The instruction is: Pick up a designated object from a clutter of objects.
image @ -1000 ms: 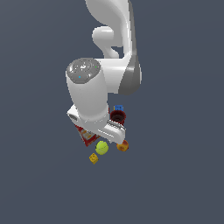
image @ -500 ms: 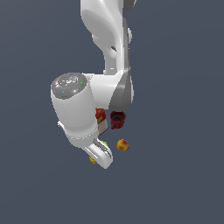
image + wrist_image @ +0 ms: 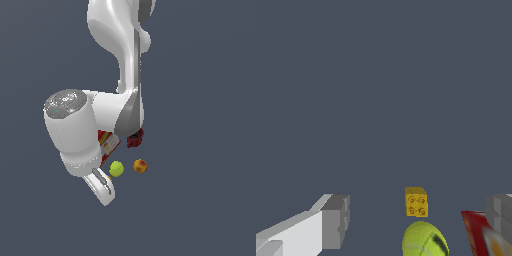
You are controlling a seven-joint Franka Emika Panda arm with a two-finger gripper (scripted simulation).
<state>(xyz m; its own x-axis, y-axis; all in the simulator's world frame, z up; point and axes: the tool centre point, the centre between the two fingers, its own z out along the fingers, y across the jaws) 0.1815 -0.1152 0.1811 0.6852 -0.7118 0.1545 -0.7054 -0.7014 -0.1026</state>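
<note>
The tiny yellow cube (image 3: 416,202), blocky with four reddish ringed spots on one face, sits low and right of centre in the wrist view, between the widely spread grey fingers (image 3: 335,220) of the gripper (image 3: 418,220) and touching neither. A smooth yellow-green ball (image 3: 424,241) lies just beside it, with the glossy red-and-white printed box (image 3: 483,235) near the lower right corner. In the exterior view the ball, a round orange-red ball (image 3: 140,166) and a dark red cup (image 3: 135,139), its inside hidden, lie apart on the plain grey floor (image 3: 200,190)

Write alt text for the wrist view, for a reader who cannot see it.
A tiny yellow cube with reddish spots sits on a plain grey surface between the open gripper's two grey fingertips. A yellow-green ball lies just in front of it, and a red printed box's corner shows beside one fingertip.
</note>
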